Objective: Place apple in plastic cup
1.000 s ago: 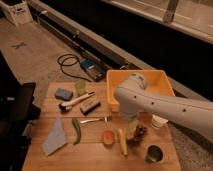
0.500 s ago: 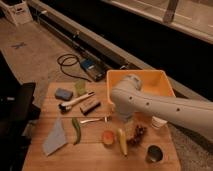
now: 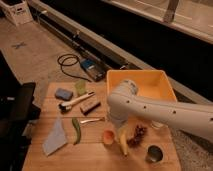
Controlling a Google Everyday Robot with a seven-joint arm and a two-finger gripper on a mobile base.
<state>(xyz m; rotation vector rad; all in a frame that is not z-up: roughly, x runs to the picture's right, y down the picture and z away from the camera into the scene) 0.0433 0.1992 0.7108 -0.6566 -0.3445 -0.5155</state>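
Apple (image 3: pixel 108 136) lies on the worktop (image 3: pixel 60 160) near the middle, just beside the banana (image 3: pixel 122 143). My tool (image 3: pixel 116 126) hangs close above it, slightly toward the banana side; I cannot tell whether it is released or clenched. Plastic cup (image 3: pixel 80 87) stands well apart. 1 relation governs my next move: the apple lies just below and left of the tool, so I judge a short descent suffices.

No writing, brand or number can be read anywhere; the dark marks on the white bin (image 3: pixel 17 11) at top left cannot be made out. A bluish cross mark (image 3: pixel 19 45) lies on the floor (image 3: pixel 37 62). The tool (image 3: pixel 116 129) hangs low over the surface (image 3: pixel 45 161), just beside the apple (image 3: pixel 107 137).
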